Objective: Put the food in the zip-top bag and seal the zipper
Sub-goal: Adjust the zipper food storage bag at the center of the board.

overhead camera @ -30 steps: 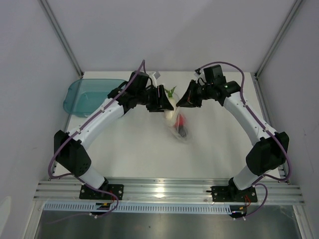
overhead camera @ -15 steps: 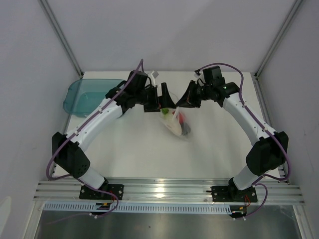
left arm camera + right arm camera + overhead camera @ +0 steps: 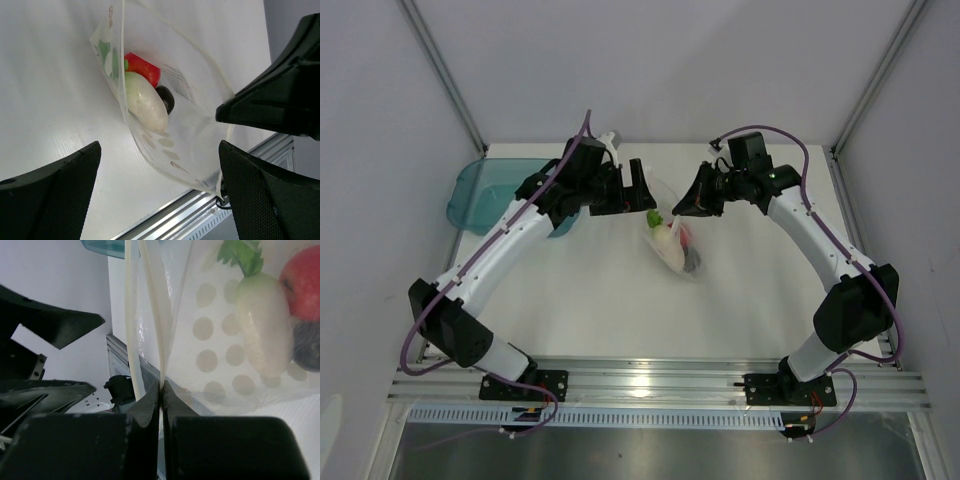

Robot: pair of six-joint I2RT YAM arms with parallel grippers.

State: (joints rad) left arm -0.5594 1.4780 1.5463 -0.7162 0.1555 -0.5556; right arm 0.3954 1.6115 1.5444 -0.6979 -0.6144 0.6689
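Looking down from the overhead camera, I am seeing the zip-top bag sitting near the middle of the white counter, between the two arms. All three foods are lying inside it. The radish is lying lengthwise with its green leaves pointing toward the bag's mouth. The tomato is pressing against one side of it, and the dark round piece is tucked in just beside both.

The right fingers are pressing flat together, and they are pinching the bag's edge right at the zipper. In the right wrist camera, two pale strips are rising from that pinch point and running apart from each other, so the mouth is gaping along the stretch I can follow.

The left fingers are standing wide apart and gripping nothing. In the left wrist camera they are framing the bag from either side without touching it, and the black body of the right arm's end is showing at the right edge of that view.

I am not able to tell whether the bag's bottom is resting on the counter or hanging just above it.

The teal tray is sitting at the far left, partly under the left arm, well apart from the bag.
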